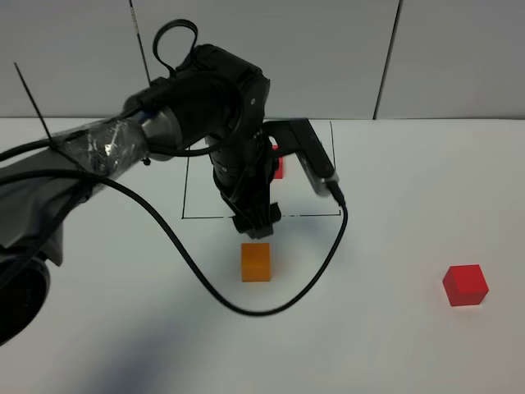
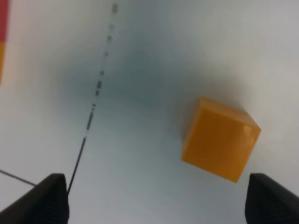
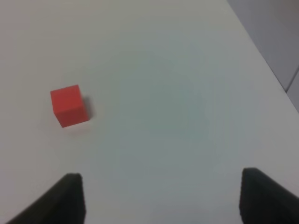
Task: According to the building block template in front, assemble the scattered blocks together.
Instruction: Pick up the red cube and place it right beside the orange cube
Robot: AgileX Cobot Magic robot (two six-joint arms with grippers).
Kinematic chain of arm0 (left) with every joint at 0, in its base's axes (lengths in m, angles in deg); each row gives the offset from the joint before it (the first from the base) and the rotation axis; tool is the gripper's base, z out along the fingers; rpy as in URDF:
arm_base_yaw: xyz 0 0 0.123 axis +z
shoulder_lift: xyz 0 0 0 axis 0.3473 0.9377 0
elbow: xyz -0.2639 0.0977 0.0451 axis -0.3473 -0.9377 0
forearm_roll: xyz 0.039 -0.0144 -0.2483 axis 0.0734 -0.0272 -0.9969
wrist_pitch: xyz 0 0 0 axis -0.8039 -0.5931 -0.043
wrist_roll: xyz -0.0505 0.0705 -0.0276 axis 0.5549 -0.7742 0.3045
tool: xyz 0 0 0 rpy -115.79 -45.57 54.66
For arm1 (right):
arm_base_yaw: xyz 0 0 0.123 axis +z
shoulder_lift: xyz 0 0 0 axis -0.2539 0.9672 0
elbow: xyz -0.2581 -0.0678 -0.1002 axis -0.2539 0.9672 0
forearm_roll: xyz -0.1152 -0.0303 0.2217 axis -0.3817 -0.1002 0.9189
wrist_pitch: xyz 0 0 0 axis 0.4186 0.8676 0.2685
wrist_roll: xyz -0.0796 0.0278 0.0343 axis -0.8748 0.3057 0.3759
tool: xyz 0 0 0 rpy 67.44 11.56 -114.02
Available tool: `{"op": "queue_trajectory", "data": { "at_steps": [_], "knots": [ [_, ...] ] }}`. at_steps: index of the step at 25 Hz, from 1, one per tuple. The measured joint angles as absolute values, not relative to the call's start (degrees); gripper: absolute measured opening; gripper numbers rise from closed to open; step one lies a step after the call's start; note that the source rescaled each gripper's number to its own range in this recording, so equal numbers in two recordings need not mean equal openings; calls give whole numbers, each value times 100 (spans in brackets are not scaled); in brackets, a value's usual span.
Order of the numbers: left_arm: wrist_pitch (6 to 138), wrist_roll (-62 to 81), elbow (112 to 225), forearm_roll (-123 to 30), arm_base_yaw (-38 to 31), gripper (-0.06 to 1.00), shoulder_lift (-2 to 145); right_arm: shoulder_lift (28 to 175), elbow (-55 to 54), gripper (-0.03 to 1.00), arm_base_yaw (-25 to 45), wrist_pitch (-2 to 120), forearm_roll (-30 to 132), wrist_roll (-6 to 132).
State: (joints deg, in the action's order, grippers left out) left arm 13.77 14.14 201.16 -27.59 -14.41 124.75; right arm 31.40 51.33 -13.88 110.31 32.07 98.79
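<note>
We take this for a robotics lab: a plain white bench against grey wall panels, a black robot arm with tape-wrapped cabling, and a thin black rectangle drawn on the surface

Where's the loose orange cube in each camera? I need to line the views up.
Exterior high: the orange cube lies on the table just outside the near line of the black drawn rectangle, in front of the left gripper.
Left wrist: the orange cube is ahead of the open jaws, on the side away from the black drawn rectangle.
Right wrist: not in it; only the red cube shows.
Shared landmark: the rectangle's near line.
</note>
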Motion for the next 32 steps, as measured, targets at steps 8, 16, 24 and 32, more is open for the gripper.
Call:
{"op": "queue_trajectory", "data": {
  "at_steps": [8,16,24,32],
  "knots": [
    [1119,3653,20116,-2085,-436,99,11794,3140,5133,42,-1388,11031,3207,9879],
    [793,4266,20116,-2224,1400,98,11047,3140,5133,42,-1388,11031,3207,9879],
    [946,4402,18956,-2938,2913,96,9122,3140,5133,42,-1388,11031,3207,9879],
    [1973,4337,16154,-2981,3043,96,6386,3140,5133,42,-1388,11031,3207,9879]
  ]
}}
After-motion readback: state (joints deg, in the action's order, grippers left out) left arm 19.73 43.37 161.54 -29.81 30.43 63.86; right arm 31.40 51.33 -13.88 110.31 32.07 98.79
